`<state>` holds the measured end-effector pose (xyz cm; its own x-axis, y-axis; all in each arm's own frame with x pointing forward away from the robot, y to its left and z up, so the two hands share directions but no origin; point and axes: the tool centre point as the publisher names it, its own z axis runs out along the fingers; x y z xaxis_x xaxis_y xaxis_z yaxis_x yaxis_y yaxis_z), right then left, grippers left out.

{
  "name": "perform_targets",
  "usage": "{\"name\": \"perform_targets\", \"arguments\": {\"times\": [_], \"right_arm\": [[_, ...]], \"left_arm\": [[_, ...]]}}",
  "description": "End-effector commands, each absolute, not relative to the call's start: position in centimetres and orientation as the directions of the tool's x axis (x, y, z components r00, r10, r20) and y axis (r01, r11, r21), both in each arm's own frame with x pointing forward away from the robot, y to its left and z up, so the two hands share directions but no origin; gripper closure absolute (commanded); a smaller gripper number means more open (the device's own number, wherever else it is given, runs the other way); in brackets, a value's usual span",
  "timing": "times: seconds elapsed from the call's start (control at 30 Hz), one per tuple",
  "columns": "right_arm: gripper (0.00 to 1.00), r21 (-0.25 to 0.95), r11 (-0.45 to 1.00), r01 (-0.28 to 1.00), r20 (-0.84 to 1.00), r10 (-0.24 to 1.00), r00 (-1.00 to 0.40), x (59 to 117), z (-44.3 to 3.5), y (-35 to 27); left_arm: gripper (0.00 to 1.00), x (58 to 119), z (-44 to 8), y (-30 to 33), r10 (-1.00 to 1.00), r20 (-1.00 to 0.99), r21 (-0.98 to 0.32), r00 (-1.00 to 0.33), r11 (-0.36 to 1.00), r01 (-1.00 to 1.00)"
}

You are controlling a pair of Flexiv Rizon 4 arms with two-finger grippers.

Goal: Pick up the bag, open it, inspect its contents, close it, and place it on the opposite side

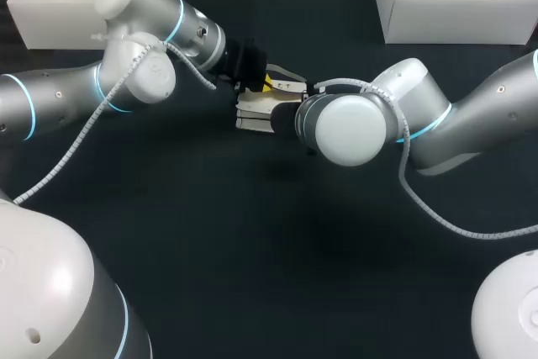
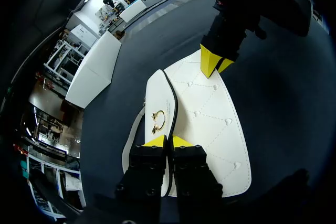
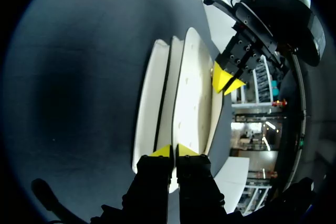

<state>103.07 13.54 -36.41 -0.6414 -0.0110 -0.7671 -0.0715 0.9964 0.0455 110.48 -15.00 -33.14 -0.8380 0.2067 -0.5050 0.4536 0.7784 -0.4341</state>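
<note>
The bag [image 1: 252,115] is found at the far middle of the table [image 1: 252,250], a little left of centre, between the two arms. It is white, with a broad quilted panel and a narrower panel that bears a gold clasp [image 2: 158,119]. Whether its underside rests on the table cannot be told.

The left arm [image 1: 134,65] is brought in from the left and bent toward the bag. In the left wrist view the left fingers [image 2: 155,141] are seen pressed close together on the bag's edge, just at the dark seam between the clasp panel and the quilted panel. The edge is pinched between them.

The right arm [image 1: 420,115] is brought in from the right, and its wrist is held over the bag's right end, so that end is hidden in the head view. In the right wrist view the right fingers [image 3: 161,151] are likewise drawn tight together on the bag's edge, where its white layers are seen side on. Thus the bag is gripped from two opposite ends, and each pair of yellow tips is seen across the bag from the other.

A white box [image 1: 67,6] is set at the far left of the table and another white box [image 1: 454,6] at the far right, both well apart from the bag.
</note>
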Motion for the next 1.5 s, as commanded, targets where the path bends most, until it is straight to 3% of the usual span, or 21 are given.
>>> {"name": "perform_targets", "arguments": {"times": [0.03, 0.3, 0.6, 0.63, 0.67, 0.77, 0.83, 1.07, 1.17, 1.37, 1.43, 1.5], "right_arm": [[1.0, 0.05, 0.996, -0.08, -0.84, -0.001, -0.542, 102.7, -36.9, 13.4], [1.0, 0.05, 0.996, -0.08, -0.84, -0.001, -0.542, 102.7, -36.9, 13.4], [1.0, 0.05, 0.996, -0.08, -0.84, -0.001, -0.542, 102.7, -36.9, 13.4], [1.0, 0.05, 0.996, -0.08, -0.84, -0.001, -0.542, 102.7, -36.9, 13.4], [1.0, 0.05, 0.996, -0.08, -0.84, -0.001, -0.542, 102.7, -36.9, 13.4], [1.0, 0.05, 0.996, -0.08, -0.84, -0.001, -0.542, 102.7, -36.9, 13.4], [1.0, 0.05, 0.996, -0.08, -0.84, -0.001, -0.542, 102.7, -36.9, 13.4], [1.0, 0.05, 0.996, -0.08, -0.84, -0.001, -0.542, 102.7, -36.9, 13.4], [1.0, 0.05, 0.996, -0.08, -0.84, -0.001, -0.542, 102.7, -36.9, 13.4], [1.0, 0.05, 0.996, -0.08, -0.84, -0.001, -0.542, 102.7, -36.9, 13.4], [1.0, 0.05, 0.996, -0.08, -0.84, -0.001, -0.542, 102.7, -36.9, 13.4], [1.0, 0.05, 0.996, -0.08, -0.84, -0.001, -0.542, 102.7, -36.9, 13.4]], "left_arm": [[1.0, 112.4, -31.8, -14.3, 0.208, -0.417, -0.487, -0.885, 0.771, 0.41], [1.0, 113.6, -30.8, -13.7, 0.152, -0.337, -0.561, -0.929, 0.76, 0.328], [1.0, 113.3, -31.0, -13.8, 0.148, -0.355, -0.53, -0.923, 0.781, 0.329], [0.94, 113.2, -31.1, -13.9, 0.149, -0.357, -0.535, -0.922, 0.777, 0.333], [0.7, 113.1, -31.2, -13.9, 0.146, -0.367, -0.523, -0.919, 0.784, 0.334], [0.25, 112.7, -31.4, -13.9, 0.128, -0.377, -0.525, -0.917, 0.786, 0.326], [0.14, 112.5, -31.6, -13.9, 0.111, -0.384, -0.525, -0.917, 0.791, 0.315], [0.19, 112.5, -32.8, -14.0, 0.059, -0.381, -0.509, -0.923, 0.82, 0.262], [0.29, 113.1, -33.4, -14.0, 0.029, -0.366, -0.507, -0.93, 0.832, 0.226], [0.39, 114.1, -34.0, -14.2, 0.01, -0.345, -0.512, -0.939, 0.836, 0.197], [0.5, 114.5, -34.2, -14.2, 0.005, -0.334, -0.511, -0.942, 0.839, 0.185], [0.51, 114.7, -34.4, -14.2, 0.003, -0.327, -0.51, -0.945, 0.842, 0.179]]}}
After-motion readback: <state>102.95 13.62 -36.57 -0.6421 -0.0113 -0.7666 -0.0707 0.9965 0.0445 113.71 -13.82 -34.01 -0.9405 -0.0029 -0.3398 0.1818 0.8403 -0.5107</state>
